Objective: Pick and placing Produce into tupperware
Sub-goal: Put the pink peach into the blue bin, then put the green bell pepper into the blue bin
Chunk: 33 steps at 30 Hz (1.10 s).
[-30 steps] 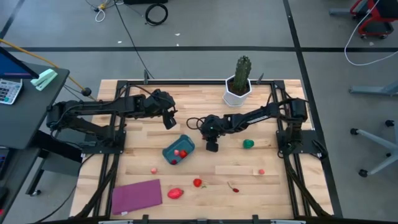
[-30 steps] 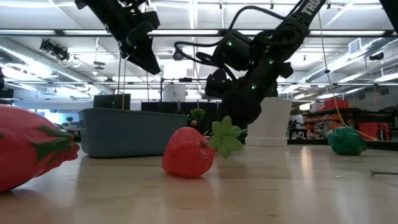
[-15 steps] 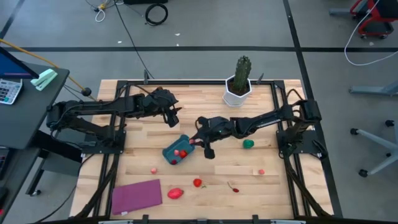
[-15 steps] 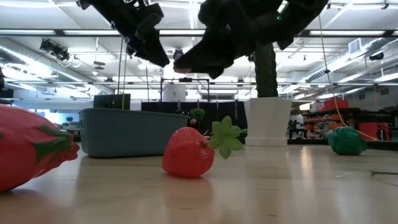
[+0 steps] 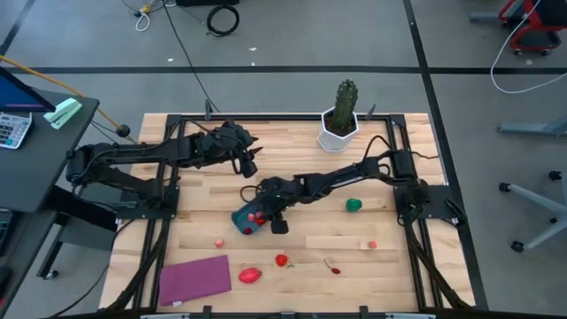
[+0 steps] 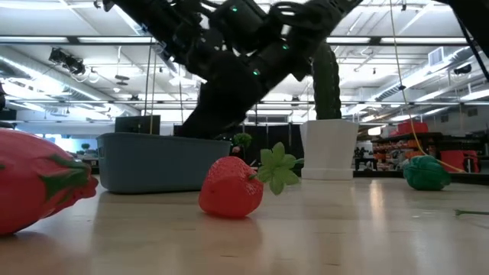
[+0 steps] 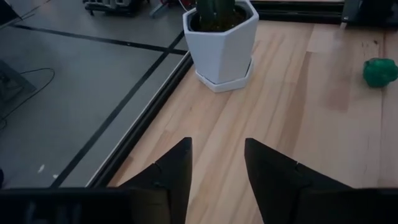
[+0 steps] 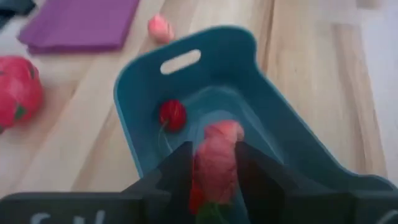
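The right gripper [image 8: 213,163] hangs directly over the teal tupperware [image 5: 244,213], its fingers [image 8: 176,163] opening around a pink-red piece of produce [image 8: 217,157] that sits just above the container's floor. In the high view the right arm reaches in from the table's right side to the tupperware near the table's middle, the gripper [image 5: 271,211] over its right end.

Inside the tupperware [image 8: 144,106] lies a small round red piece with a thin stem [image 8: 173,114], apart from the piece between the fingers; the high view shows red spots inside the tub. Outside it, a small pink piece [image 8: 160,27] lies on the wood beside the purple mat [image 8: 81,23].

Near the table's front edge sit a large red-and-green fruit [image 5: 250,276] and a strawberry [image 5: 282,260], with the strawberry [image 6: 232,187] in front of the tupperware [image 6: 160,162] in the low view. A green piece [image 5: 354,205] rests in front of the right arm, well apart from the container.

The left gripper [image 5: 247,165] waits over the far left part of the table, its fingers [image 7: 175,171] parted and holding nothing, with the potted cactus [image 7: 221,38] ahead of it.
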{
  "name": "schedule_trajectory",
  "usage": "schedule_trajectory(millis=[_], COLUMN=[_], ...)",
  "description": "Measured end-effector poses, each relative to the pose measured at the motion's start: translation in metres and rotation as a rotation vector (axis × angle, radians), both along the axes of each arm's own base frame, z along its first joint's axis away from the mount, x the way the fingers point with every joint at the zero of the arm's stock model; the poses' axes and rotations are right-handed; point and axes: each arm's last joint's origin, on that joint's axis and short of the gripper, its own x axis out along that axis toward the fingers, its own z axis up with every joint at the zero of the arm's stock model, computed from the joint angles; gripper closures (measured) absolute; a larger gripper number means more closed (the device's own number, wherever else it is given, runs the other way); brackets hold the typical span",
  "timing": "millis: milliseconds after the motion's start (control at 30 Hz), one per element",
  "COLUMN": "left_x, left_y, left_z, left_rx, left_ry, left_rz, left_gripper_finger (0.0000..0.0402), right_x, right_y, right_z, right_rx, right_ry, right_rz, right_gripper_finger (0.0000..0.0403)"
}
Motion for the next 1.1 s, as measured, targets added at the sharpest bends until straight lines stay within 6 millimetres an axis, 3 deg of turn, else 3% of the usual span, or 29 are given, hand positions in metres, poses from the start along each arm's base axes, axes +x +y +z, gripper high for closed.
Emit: schedule_trajectory(millis=[167, 333, 533, 867, 1100], left_x=[0.0, -0.001, -0.002, -0.003, -0.005], left_y=[0.0, 0.0, -0.001, -0.001, -0.001], left_z=[-0.001, -0.002, -0.004, -0.006, -0.008], left_rx=[-0.002, -0.004, -0.01, -0.034, -0.051], left_ry=[0.008, 0.02, 0.048, 0.056, 0.077], left_rz=[0.0, -0.001, -0.002, 0.012, 0.02], left_gripper_finger=[0.0255, 0.0261, 0.0259, 0.0259, 0.0266], right_x=[0.005, -0.01, -0.055, -0.131, -0.197], right_y=[-0.001, -0.002, 0.006, 0.019, 0.027], right_z=[0.01, 0.037, 0.064, 0.12, 0.109], right_rx=[-0.059, -0.026, -0.026, -0.269, -0.219], right_ry=[-0.007, 0.059, 0.365, 0.555, 0.606], right_rz=[-0.011, -0.07, -0.114, -0.307, -0.321], right_gripper_finger=[0.0228, 0.0199, 0.0197, 0.0228, 0.0237])
